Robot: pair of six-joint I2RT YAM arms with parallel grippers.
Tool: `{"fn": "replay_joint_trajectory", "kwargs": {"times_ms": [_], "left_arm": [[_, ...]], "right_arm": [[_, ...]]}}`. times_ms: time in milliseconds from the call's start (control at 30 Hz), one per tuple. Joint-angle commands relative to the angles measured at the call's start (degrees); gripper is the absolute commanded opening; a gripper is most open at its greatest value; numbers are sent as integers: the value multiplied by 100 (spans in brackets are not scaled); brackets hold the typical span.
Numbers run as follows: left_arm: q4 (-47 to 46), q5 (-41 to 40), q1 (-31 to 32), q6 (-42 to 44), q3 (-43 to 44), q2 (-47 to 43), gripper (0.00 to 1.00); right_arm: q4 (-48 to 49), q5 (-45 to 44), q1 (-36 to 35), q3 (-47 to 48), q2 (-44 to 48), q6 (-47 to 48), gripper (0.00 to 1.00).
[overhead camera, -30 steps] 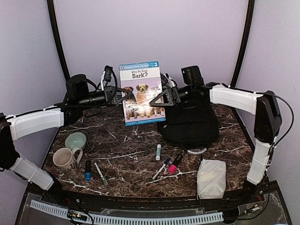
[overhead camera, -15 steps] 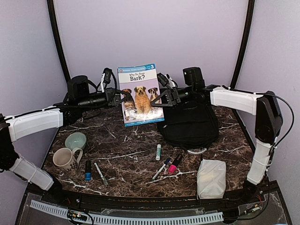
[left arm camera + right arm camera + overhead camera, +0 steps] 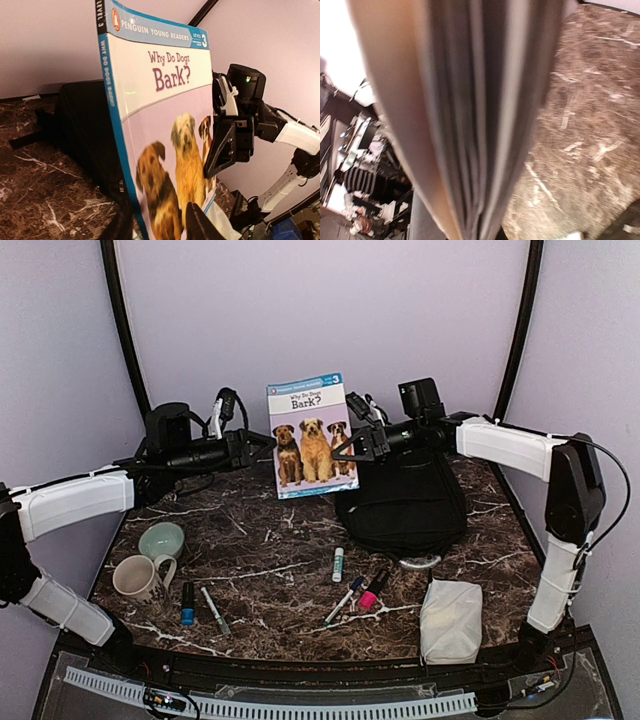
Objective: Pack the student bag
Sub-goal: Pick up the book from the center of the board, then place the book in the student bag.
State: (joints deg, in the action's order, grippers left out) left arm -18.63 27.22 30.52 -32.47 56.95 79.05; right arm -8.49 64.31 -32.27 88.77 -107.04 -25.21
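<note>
One student bag (image 3: 405, 505), one book (image 3: 312, 435), one mug (image 3: 138, 578), one pale green bowl (image 3: 161, 539) and one white pouch (image 3: 451, 621) are in view, with five small pens and markers as far as I can count: a blue-capped marker (image 3: 187, 603) and a white pen (image 3: 215, 610) near the mug, a white stick (image 3: 338, 564) mid-bench, then a second white pen (image 3: 345, 600) touching a pink-capped marker (image 3: 370, 595)

The student bag is black soft fabric, rounded, lying flat at the back right of the marble bench (image 3: 270, 540), under the right arm and behind the raised book; I cannot tell whether its zip is undone

The right gripper (image 3: 345, 447) is clenched on the book's right edge, holding it upright in the air. The left gripper (image 3: 264, 441) is released, its fingers parted on either side of the spine edge
</note>
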Motion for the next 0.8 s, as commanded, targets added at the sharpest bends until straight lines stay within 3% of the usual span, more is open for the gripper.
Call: {"fn": "replay_joint_trajectory", "kwargs": {"times_ms": [0, 133, 300, 467, 767], "left_arm": [[748, -609, -12, 725, 291, -22, 43], [1105, -687, 3, 1132, 512, 201, 44], [1485, -746, 407, 2058, 1002, 622, 44], [2115, -1052, 1341, 3573, 1946, 1450, 46], [2808, -1385, 2345, 4788, 3716, 3294, 48]], "right_arm": [[-883, -623, 657, 330, 376, 910, 0], [-1870, -1356, 1209, 212, 808, 2151, 0], [-2403, -1872, 2126, -416, 1497, 2729, 0], [-2601, -2161, 3124, -1055, 2379, 3018, 0], [-2706, -2053, 3967, -1897, 3146, 3256, 0]]}}
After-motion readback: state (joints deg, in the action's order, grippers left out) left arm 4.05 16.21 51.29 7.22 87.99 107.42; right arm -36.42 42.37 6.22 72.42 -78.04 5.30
